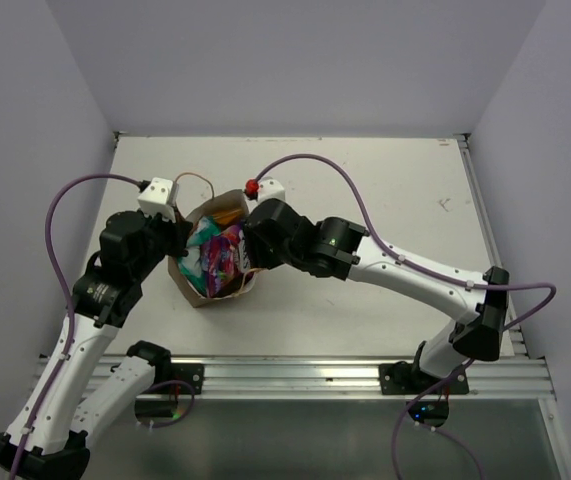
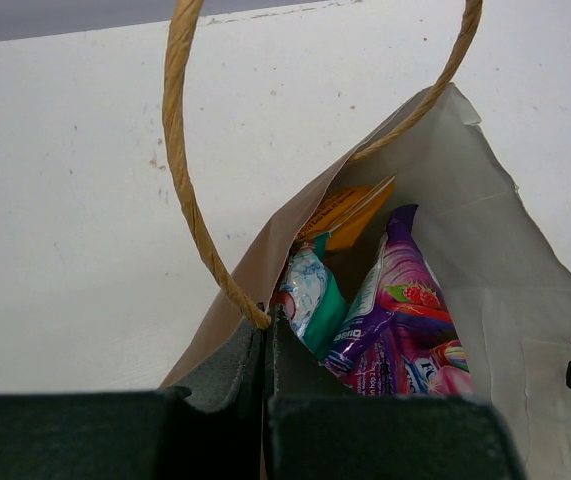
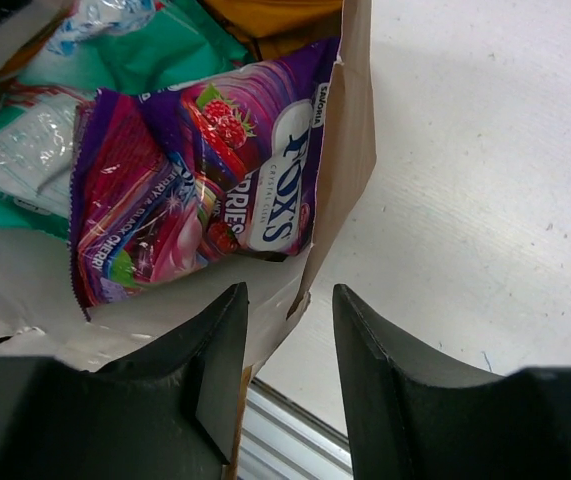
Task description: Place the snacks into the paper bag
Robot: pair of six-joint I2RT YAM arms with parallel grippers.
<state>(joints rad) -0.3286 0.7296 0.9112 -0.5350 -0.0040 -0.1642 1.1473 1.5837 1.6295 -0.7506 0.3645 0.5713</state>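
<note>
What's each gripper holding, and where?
Left gripper clamps the paper bag at its rim, by a handle root. Right gripper holds nothing: jaws open astride the opposite wall.

- Your top view is bright and even, lit from overhead, with only soft shadows on the table (image 1: 395,190).
- You get glare streaks on the glossy purple candy bag (image 3: 165,200).
- The inside of the paper bag (image 2: 485,260) reads dim.
- The close foreground in both your wrist views is dark and slightly soft.

A white, faintly scuffed table (image 1: 385,200) sits boxed in by plain pale lilac walls (image 1: 295,60) on three sides; a metal rail (image 1: 295,377) lines its near edge.
</note>
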